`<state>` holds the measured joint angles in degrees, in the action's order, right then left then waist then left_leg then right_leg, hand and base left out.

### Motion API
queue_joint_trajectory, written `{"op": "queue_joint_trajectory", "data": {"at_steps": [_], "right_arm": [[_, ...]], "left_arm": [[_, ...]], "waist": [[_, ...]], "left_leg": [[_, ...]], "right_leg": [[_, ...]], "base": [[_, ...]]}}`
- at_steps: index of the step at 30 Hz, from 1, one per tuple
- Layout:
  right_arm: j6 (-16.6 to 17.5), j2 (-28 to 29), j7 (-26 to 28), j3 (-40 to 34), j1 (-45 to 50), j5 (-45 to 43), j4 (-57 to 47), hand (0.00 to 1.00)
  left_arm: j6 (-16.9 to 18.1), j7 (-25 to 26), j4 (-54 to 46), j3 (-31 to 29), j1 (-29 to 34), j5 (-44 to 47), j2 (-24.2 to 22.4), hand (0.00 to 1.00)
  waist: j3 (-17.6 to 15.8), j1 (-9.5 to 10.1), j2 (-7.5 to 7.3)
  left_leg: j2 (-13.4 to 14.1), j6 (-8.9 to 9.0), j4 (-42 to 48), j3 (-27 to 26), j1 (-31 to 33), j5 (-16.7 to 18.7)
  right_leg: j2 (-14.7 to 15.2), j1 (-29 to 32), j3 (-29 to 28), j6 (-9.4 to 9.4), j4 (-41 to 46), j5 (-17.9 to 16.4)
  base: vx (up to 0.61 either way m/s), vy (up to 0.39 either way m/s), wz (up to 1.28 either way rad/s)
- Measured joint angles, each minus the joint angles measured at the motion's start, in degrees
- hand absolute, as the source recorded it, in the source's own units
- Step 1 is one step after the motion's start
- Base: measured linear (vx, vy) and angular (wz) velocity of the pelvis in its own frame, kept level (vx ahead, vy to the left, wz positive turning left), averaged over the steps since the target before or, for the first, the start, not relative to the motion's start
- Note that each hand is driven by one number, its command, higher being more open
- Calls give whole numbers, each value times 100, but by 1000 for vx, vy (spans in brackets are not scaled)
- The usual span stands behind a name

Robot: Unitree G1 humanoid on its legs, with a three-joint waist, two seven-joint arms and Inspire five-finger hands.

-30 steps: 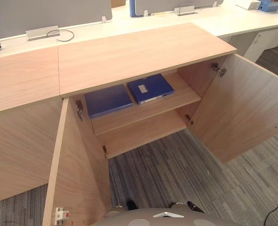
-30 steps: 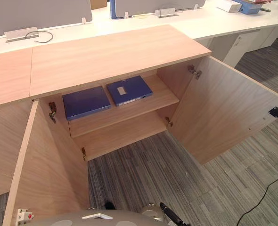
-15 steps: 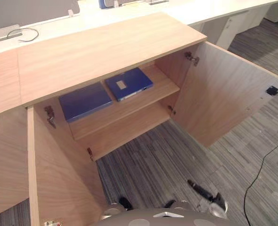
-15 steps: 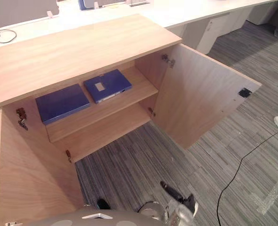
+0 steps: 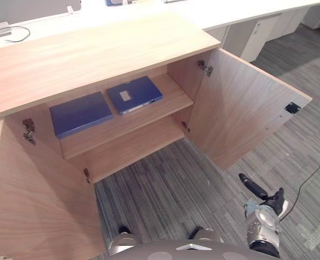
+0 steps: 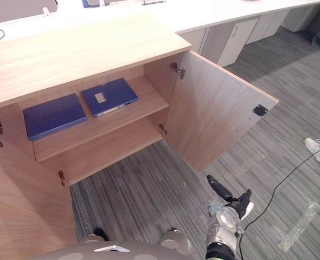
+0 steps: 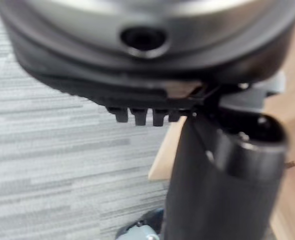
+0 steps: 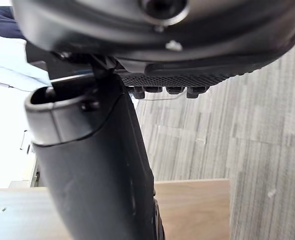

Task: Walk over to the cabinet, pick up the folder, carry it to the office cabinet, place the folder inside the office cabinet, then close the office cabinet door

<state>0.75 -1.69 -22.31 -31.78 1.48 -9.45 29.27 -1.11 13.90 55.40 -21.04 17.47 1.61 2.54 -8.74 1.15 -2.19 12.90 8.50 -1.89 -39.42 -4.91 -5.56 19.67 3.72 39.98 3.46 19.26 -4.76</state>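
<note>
On the cabinet shelf [image 5: 173, 97], labelled blue folder [image 5: 134, 95] beside plain blue folder [image 5: 81, 113]

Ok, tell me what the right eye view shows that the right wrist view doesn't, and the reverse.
Right eye view: a plain blue folder and a labelled blue folder, flat side by side on the upper shelf of the open office cabinet, plus a person's white shoe on the grey carpet. Right wrist view: the thumb and fingertips from close up. Both: the right hand, open and holding nothing, the carpet, and a wooden cabinet panel.
</note>
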Motion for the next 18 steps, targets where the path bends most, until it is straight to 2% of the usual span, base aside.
{"op": "queue_joint_trajectory", "data": {"at_steps": [1,3,6,8,10,13,17,18], "right_arm": [[0,-117,-35,-38,-32,11,-12,100],[2,-297,-82,-68,-122,12,-32,100],[83,-600,-214,-257,-262,21,-78,100],[110,-637,-259,-300,-277,23,-79,100],[110,-575,-272,-262,-287,34,-79,100],[111,-444,-243,-79,-265,247,-79,100],[111,-368,-55,360,-192,260,-79,100],[111,-365,-23,464,-133,367,-79,100]], "left_arm": [[9,69,-37,26,-79,83,-82,100],[6,111,-31,63,-93,103,-130,100],[5,110,-32,150,-157,105,-162,100],[6,107,-37,220,-205,106,-98,100],[12,94,-105,222,-254,201,-45,100],[147,63,-413,221,-586,533,-59,100],[371,-47,-663,276,-1048,729,-143,100],[412,-63,-734,277,-1096,729,-157,100]], "waist": [[39,-21,132],[24,-109,267],[30,-166,385],[17,-182,417],[-25,-269,350],[-87,-292,307],[-121,-316,354],[-143,-316,394]], "left_leg": [[159,9,-67,74,63,-173],[347,82,-157,117,78,-314],[351,131,-262,128,237,-392],[316,117,-281,131,258,-407],[272,114,-280,145,262,-404],[322,93,-140,142,302,-323],[755,8,744,139,448,141],[934,-142,1086,120,453,306]], "right_leg": [[-192,14,125,-101,-2,-58],[-386,24,241,-219,8,-134],[-380,254,278,-261,181,-216],[-331,293,293,-260,240,-219],[-264,281,303,-202,286,-267],[-296,251,286,-171,203,-291],[-593,30,251,-144,-54,-309],[-693,-92,233,-124,-162,-339]], "base": [[91,-204,9],[89,-213,3],[73,-116,2],[47,1,7],[20,11,12],[-13,-6,1],[-12,-55,-16],[27,-80,-19]]}}
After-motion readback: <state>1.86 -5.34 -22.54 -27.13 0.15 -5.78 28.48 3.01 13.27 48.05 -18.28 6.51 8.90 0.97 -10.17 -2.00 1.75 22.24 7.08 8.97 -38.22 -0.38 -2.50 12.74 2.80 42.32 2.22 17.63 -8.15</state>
